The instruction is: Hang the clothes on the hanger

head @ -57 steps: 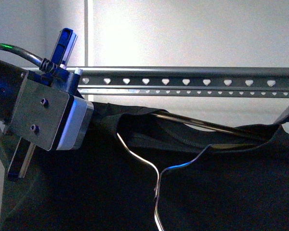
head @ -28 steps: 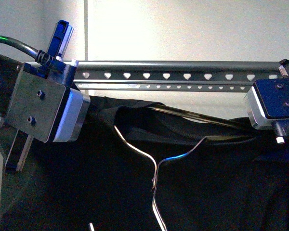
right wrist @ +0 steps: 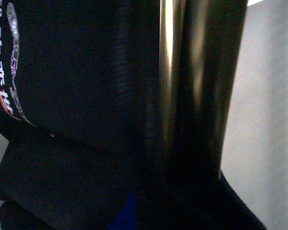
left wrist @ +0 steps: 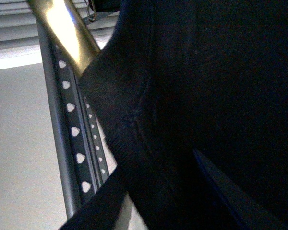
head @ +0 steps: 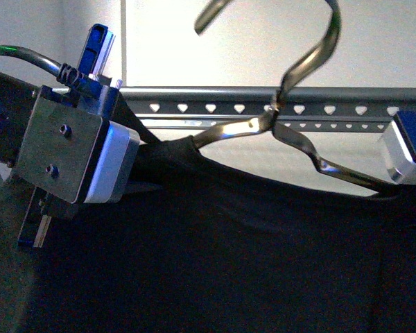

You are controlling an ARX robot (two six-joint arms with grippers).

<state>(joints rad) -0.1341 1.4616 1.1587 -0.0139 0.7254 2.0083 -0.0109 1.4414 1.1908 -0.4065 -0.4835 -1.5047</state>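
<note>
The black T-shirt [head: 229,263] fills the lower half of the front view, held up just in front of and below the grey hanger rail [head: 215,92] with its heart-shaped holes. A chrome wire frame [head: 312,55] sits inside the shirt's neck, and its hook rises above the rail. My left gripper [head: 149,184] is shut on the shirt's left shoulder. My right gripper [head: 405,149] is shut on the right shoulder at the picture's edge. The left wrist view shows shirt cloth [left wrist: 206,96] next to the rail [left wrist: 69,129]. The right wrist view shows the shirt's white-and-blue print [right wrist: 9,72] and the chrome wire [right wrist: 170,96].
A pale wall [head: 263,41] stands behind the rail. A second, thinner holed bar [head: 215,125] runs just under the rail. The left arm's cable [head: 28,59] loops at the upper left.
The chrome wire hook, which hung down in front of the shirt, has swung up above the rail. The shirt has stayed at about the same height, and the right gripper has shifted right.
</note>
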